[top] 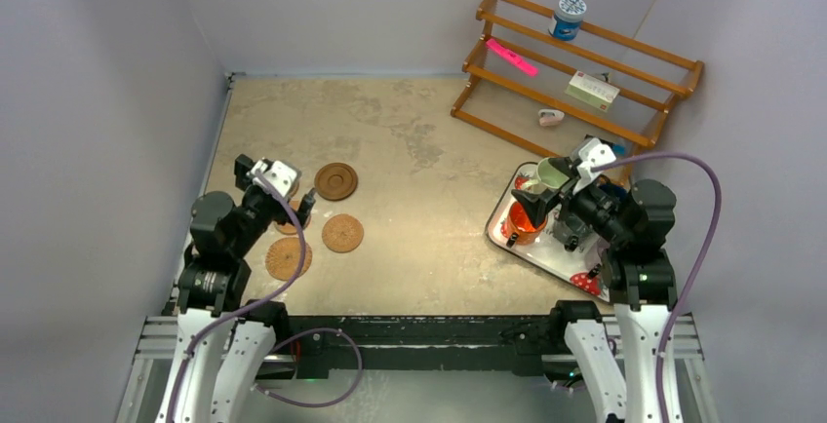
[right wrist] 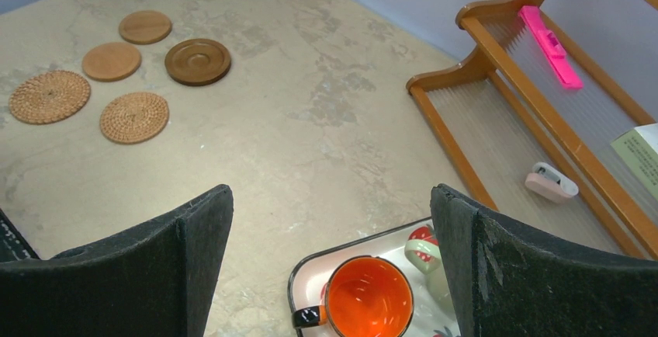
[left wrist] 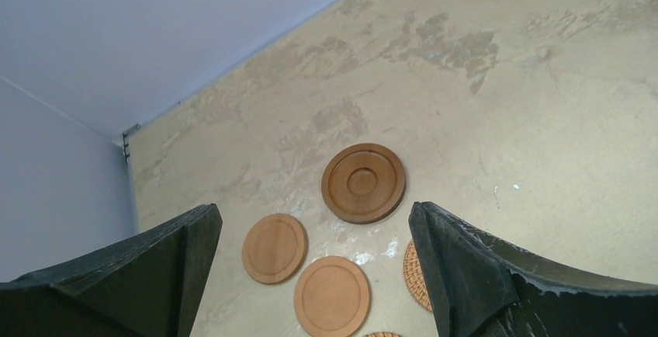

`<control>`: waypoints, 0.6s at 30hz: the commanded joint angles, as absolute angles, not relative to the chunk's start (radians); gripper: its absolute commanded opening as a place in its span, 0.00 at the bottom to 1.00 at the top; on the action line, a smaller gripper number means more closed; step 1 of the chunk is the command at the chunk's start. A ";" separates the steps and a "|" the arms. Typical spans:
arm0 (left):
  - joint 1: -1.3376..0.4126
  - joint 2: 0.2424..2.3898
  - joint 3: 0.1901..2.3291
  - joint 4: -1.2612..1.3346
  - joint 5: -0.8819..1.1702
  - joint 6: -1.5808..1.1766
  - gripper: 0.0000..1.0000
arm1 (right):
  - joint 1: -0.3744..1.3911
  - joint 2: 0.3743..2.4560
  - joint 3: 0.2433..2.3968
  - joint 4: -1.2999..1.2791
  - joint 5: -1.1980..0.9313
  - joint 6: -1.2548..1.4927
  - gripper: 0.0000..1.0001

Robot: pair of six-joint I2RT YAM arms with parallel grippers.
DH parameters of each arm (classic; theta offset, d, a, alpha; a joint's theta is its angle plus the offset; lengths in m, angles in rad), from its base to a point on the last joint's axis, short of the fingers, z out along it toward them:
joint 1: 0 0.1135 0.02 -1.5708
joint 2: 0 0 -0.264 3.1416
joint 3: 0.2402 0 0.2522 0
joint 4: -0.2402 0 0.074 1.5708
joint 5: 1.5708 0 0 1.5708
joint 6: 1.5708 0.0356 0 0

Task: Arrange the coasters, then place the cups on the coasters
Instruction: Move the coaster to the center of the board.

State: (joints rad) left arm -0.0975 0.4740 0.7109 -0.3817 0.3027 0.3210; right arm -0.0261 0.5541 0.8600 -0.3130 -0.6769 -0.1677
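**Ana:** How do your claws stand?

**Me:** Both are spread wide with nothing in either. My left claw (left wrist: pixel 312 211) hangs above the desk (left wrist: pixel 496 104), over the coasters. My right claw (right wrist: pixel 332 193) hangs over the far edge of the white tray (right wrist: pixel 306 267).

**Ana:** Where do the coasters lie from the left claw?

**Me:** The dark rimmed coaster (left wrist: pixel 363 182) lies ahead of the gap between my fingers, a little toward the right finger. Nearer, under the gap, are a smooth coaster (left wrist: pixel 274 248) and a second smooth coaster (left wrist: pixel 332 296), just beside each other but not touching. A woven coaster (left wrist: pixel 415 275) is partly hidden behind my right finger. Nothing touches the claw.

**Ana:** And the cups?

**Me:** The orange cup (right wrist: pixel 368 298) stands upright on the tray right below the right claw's gap, its dark handle turned toward my left finger. The pale green cup (top: pixel 553 173) stands on the tray just beside it, on my right finger's side. My arm covers the rest of the tray, so I can't make out the other cups. From this claw the coasters lie well apart, far ahead and to the left across the desk. The wooden rack (right wrist: pixel 451 141) stands ahead and to the right.
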 commanded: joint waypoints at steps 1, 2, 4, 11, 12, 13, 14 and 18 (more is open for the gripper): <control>-0.092 0.559 0.774 -0.326 0.235 0.347 1.00 | -0.023 0.668 0.936 -0.309 -0.703 -0.127 0.99; -0.091 0.582 0.779 -0.324 0.225 0.352 1.00 | -0.023 0.692 0.945 -0.313 -0.698 -0.127 0.99; -0.092 0.617 0.789 -0.316 0.202 0.362 1.00 | -0.023 0.738 0.959 -0.321 -0.687 -0.135 0.99; -0.094 0.669 0.789 -0.289 0.155 0.382 1.00 | 0.012 0.758 0.929 -0.301 -0.669 -0.154 0.99; -0.095 0.679 0.789 -0.288 0.149 0.385 1.00 | 0.026 0.760 0.926 -0.301 -0.663 -0.156 0.99; -0.098 0.692 0.789 -0.286 0.140 0.388 1.00 | 0.038 0.763 0.925 -0.301 -0.656 -0.158 0.99; -0.102 0.704 0.787 -0.285 0.130 0.393 1.00 | 0.050 0.769 0.923 -0.301 -0.646 -0.160 0.99; -0.133 0.753 0.757 -0.262 0.071 0.431 1.00 | 0.110 0.816 0.920 -0.316 -0.579 -0.185 0.99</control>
State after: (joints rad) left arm -0.1051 0.7124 0.7502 -0.3210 0.1436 0.3847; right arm 0.0620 0.7769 0.9249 -0.3168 -0.6479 -0.1581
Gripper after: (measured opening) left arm 0.998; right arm 0.987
